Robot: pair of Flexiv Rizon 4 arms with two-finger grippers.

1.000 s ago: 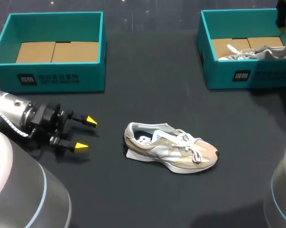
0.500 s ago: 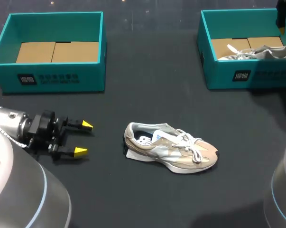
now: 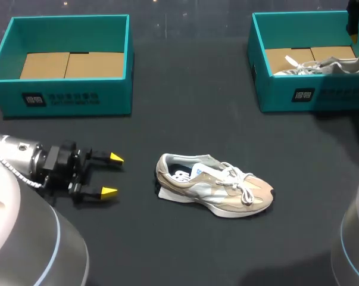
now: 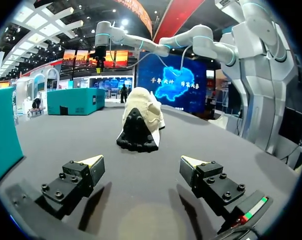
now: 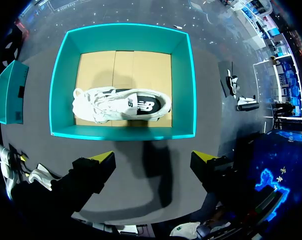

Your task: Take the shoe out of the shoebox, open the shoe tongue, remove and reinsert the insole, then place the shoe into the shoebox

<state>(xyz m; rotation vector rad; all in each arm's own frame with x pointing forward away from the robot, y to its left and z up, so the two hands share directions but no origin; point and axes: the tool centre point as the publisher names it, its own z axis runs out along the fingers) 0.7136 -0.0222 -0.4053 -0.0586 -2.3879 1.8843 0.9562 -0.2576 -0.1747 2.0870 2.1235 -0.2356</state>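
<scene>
- A beige shoe [image 3: 215, 192] sits upright on its sole on the dark tabletop [image 3: 185, 119], about midway between the left and right edges and nearer the front edge. Its toe points to the right edge and its heel to the left.
- The left gripper [image 3: 112, 174] hangs low over the tabletop near the left edge. Its yellow-tipped fingers are spread wide with nothing between them, aimed at the shoe's heel and well apart from it.
- From that wrist the shoe [image 4: 139, 120] stands straight ahead of the left gripper [image 4: 140, 162], heel first.
- A teal shoebox [image 3: 66, 101] stands at the far left corner, showing only its cardboard floor.
- A second shoebox [image 3: 322, 95] stands at the far right corner with a white shoe [image 3: 325, 65] inside.
- The right gripper [image 5: 154, 157] hovers above that second shoebox [image 5: 183, 85], fingers apart and holding nothing. The white shoe [image 5: 121, 105] lies on the cardboard floor below.
</scene>
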